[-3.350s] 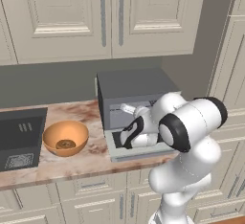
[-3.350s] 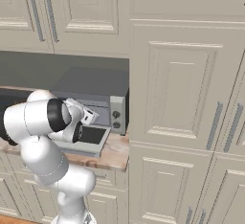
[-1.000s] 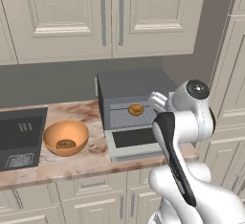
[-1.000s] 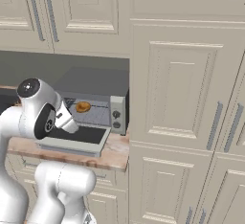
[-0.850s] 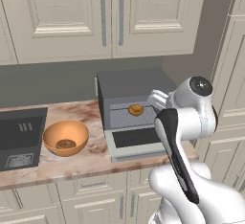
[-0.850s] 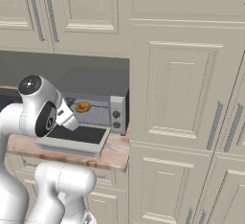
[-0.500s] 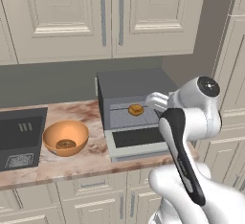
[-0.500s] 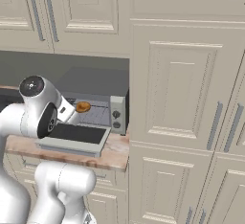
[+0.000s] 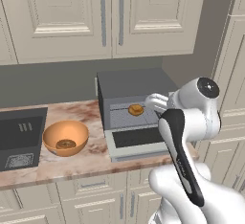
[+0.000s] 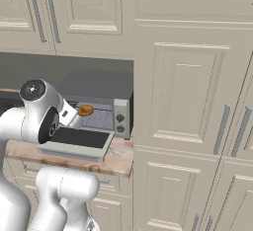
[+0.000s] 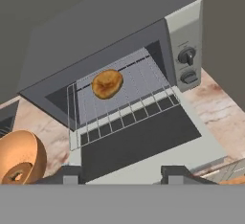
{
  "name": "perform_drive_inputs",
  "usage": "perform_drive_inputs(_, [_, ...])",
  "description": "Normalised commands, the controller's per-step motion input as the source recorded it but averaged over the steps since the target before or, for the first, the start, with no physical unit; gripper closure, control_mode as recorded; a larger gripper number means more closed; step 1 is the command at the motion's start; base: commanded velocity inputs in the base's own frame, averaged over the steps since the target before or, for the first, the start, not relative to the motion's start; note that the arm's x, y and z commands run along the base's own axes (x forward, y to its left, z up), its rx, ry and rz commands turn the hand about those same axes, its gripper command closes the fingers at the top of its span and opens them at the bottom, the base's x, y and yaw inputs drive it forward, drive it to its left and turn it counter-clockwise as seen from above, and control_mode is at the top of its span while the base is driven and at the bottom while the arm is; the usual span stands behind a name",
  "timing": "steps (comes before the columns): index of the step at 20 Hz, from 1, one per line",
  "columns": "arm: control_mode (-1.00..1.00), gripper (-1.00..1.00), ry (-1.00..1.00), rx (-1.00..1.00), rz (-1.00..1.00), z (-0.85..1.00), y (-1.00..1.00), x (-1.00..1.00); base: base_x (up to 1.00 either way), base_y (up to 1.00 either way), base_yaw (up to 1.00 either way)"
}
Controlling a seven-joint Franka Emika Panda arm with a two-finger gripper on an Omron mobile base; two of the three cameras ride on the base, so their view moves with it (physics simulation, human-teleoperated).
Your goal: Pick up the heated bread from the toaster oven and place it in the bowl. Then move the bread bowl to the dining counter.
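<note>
In the left base view the dark sink [image 9: 20, 139] sat at the far left of the marbled counter [image 9: 91, 158]. Just beside it, at its three o'clock, stood the bowl [image 9: 65, 137], orange-tan, with a darker ring-shaped piece [image 9: 65, 144] lying in its bottom. Further toward three o'clock stood the toaster oven [image 9: 131, 103], its door [image 9: 139, 140] dropped flat toward the robot. The heated bread [image 9: 136, 109] lay on the wire rack [image 11: 119, 101] inside, apart from the bowl and well clear of the door.

From the hand view the bread [image 11: 107, 84] sat at about eleven o'clock from the picture's middle, toward the back left of the rack. The oven's two knobs [image 11: 187, 55] ran down its panel at two o'clock. The bowl [image 11: 18, 157] showed at eight o'clock, tilted by the camera's roll.

The gripper [image 11: 122, 176] hung in front of the open door, its two dark finger tips [image 11: 177, 173] set apart at the bottom of the hand view with nothing between them; the jaws stood parted and held nothing, and touched neither bread nor rack.

In the right base view the arm's white wrist [image 10: 69, 114] reached toward the oven mouth, the bread [image 10: 85, 110] just beyond it at two o'clock, and tall cream cabinets [image 10: 192, 101] filled the right.
</note>
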Motion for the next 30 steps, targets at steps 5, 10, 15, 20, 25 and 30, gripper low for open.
perform_drive_inputs(5, [-1.0, -1.0, 0.0, 0.0, 0.0, 0.0, 0.0, 0.0, 0.0, 0.0, 0.0])
perform_drive_inputs(10, [-1.0, -1.0, 0.0, 0.0, 0.0, 0.0, 0.0, 0.0, 0.0, 0.0, 0.0])
perform_drive_inputs(15, [-1.0, -1.0, 0.0, -0.06, 0.01, -0.03, 0.01, 0.0, 0.0, 0.0, 0.0])
perform_drive_inputs(20, [-1.0, -1.0, 0.0, -0.13, 0.07, -0.13, 0.0, 0.01, 0.0, 0.0, 0.0])
perform_drive_inputs(25, [-1.0, -1.0, 0.0, -0.14, 0.03, -0.16, 0.07, 0.17, 0.0, 0.0, 0.0])
perform_drive_inputs(30, [-1.0, -1.0, 0.0, -0.13, 0.1, -0.16, 0.14, 0.16, 0.0, 0.0, 0.0])
